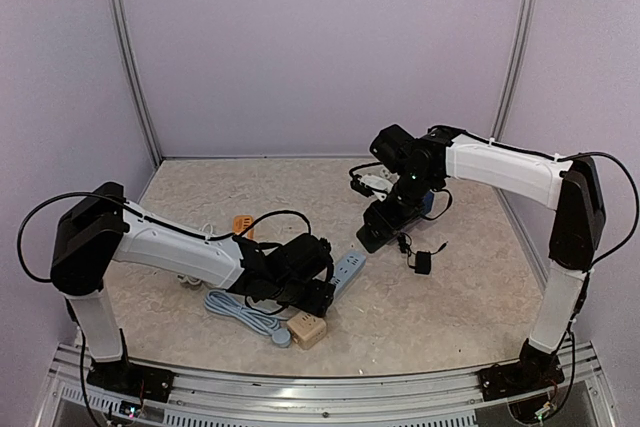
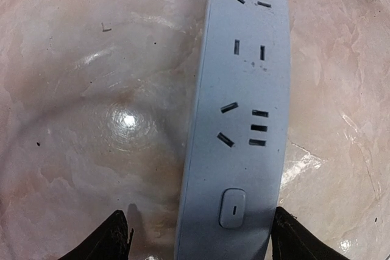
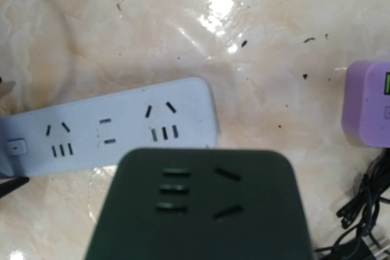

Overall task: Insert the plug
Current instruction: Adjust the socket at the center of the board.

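Note:
A pale blue-grey power strip (image 1: 345, 269) lies on the marble table, sockets up. Its switch end (image 2: 233, 208) sits between the fingers of my left gripper (image 2: 204, 242), which is open; the right fingertip (image 2: 298, 238) is at the strip's edge, while the left one (image 2: 113, 238) stands apart from it. My right gripper (image 1: 385, 222) hovers just past the strip's far end (image 3: 183, 111) and holds a black socket block (image 3: 201, 205) that hides its fingers. A small black plug (image 1: 422, 262) with a thin cable lies on the table right of the block.
A beige adapter (image 1: 307, 329) and the strip's coiled cable (image 1: 245, 312) lie near the left arm. An orange piece (image 1: 242, 224) is behind it. A purple box (image 3: 368, 114) and tangled black cables (image 3: 365, 211) lie by the right gripper. Walls close the back and sides.

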`<state>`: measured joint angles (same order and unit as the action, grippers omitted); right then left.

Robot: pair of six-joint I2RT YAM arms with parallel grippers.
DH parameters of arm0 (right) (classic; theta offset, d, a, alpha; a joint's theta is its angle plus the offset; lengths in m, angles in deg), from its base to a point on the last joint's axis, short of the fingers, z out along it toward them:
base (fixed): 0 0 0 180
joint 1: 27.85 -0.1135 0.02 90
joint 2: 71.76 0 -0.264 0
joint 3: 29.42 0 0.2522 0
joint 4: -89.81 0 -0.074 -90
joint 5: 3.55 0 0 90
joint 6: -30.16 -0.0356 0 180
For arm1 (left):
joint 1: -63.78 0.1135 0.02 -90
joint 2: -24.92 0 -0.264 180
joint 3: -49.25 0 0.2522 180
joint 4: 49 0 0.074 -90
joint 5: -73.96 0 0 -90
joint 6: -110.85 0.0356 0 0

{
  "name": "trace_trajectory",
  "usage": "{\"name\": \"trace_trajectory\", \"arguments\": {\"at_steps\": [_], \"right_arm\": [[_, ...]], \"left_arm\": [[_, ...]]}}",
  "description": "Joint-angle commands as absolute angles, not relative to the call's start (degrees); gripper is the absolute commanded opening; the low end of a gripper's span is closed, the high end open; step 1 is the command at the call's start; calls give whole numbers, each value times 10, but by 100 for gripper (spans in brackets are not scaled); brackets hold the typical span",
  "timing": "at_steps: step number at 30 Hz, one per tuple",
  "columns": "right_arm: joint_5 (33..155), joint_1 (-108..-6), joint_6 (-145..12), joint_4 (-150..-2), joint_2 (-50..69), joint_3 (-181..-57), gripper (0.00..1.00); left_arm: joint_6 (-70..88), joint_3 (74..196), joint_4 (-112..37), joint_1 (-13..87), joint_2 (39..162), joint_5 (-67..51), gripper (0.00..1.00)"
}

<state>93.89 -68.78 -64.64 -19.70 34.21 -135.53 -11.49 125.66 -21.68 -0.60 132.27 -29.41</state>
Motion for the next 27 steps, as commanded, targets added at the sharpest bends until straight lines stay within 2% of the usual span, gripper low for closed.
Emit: {"name": "trace_trajectory", "arguments": {"at_steps": [1,15,22,27], "right_arm": [[933,-693,-645,-198,331,-1373,0],[936,-722,-631,-156,370,-1408,0],[911,-730,-632,-154,377,-1404,0],[886,-729,-642,-153,377,-1394,0]], "left_arm": [[-119,1258,-200,-8,1333,-309,76],[-97,1267,-199,-11,1339,-309,74],[-43,1283,-189,-13,1345,-290,69],[-9,1302,-182,-12,1364,-263,61]]}}
